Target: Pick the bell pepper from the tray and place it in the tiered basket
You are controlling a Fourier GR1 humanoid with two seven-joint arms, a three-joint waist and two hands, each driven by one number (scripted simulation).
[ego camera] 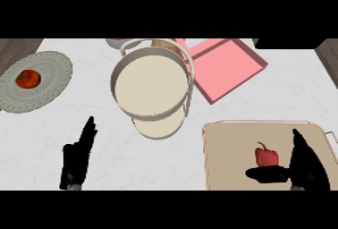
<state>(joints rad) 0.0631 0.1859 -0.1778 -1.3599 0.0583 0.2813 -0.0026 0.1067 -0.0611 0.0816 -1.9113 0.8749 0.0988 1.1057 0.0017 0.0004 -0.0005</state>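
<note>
A red bell pepper (267,156) with a green stem lies on the beige tray (228,147) at the lower right. My right hand (305,164) stands just right of the pepper, fingers straight and pointing up the view, with its thumb (265,174) reaching under the pepper's near side; the hand is open. The tiered basket (150,85), cream with round tiers, stands at the top centre with nothing in it. Near the lower left edge my left hand (78,157) rests open, fingers up.
A tomato (28,78) sits on a grey woven round mat (49,67) at the left. A pink square box (228,67) lies right of the basket. Dark cabinet edges show at the top corners.
</note>
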